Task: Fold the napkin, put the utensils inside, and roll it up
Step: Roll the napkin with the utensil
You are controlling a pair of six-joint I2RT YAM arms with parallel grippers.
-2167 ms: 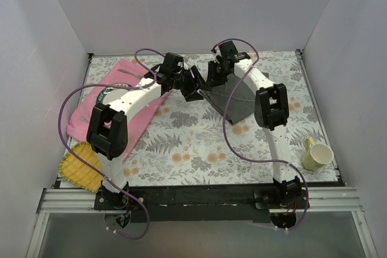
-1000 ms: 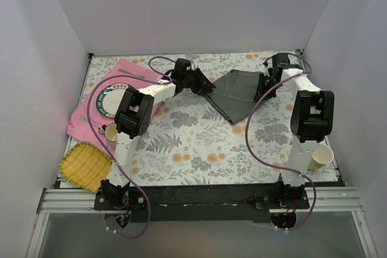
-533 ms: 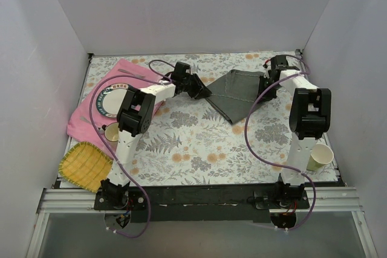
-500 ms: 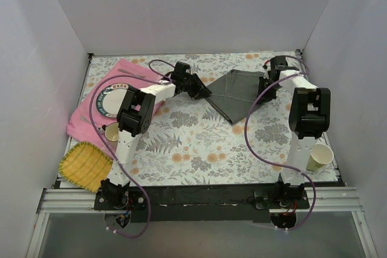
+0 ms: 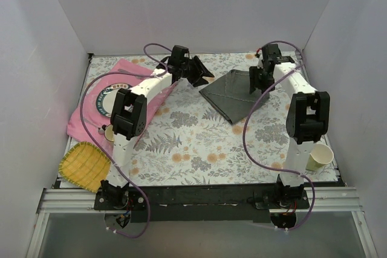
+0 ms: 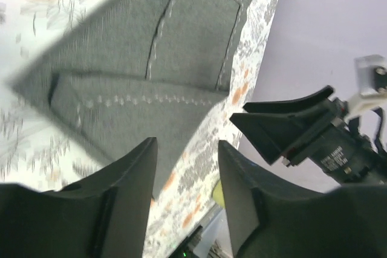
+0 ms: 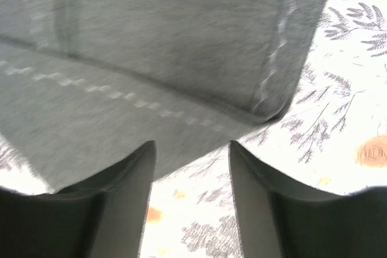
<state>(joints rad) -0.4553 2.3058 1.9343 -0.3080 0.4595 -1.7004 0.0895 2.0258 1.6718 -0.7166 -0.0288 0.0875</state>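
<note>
Napkin (image 5: 233, 92) lies flat on the floral surface (image 5: 199, 143), far side, right of centre, between the two arms. It is folded into a rough wedge, with stitched hems crossing at different angles in the left wrist view, so the layers look offset rather than square. Left gripper (image 6: 184, 161) is part open with nothing between the fingers, hovering off the napkin's left corner. Right gripper (image 7: 190, 155) is likewise part open and empty, just above the right-hand edge. Can't pick out the utensils reliably in the top view, too small. Risks as I see them: a regrasp that pinches only the top layer would peel the fold open. Uneven layers could make the roll come out skewed or let cutlery slide out of a gap. The right arm's purple cable (image 5: 247, 126) loops close by the cloth's edge and might drag it when that arm swings. Both grippers working the same small cloth could also clip each other.
</note>
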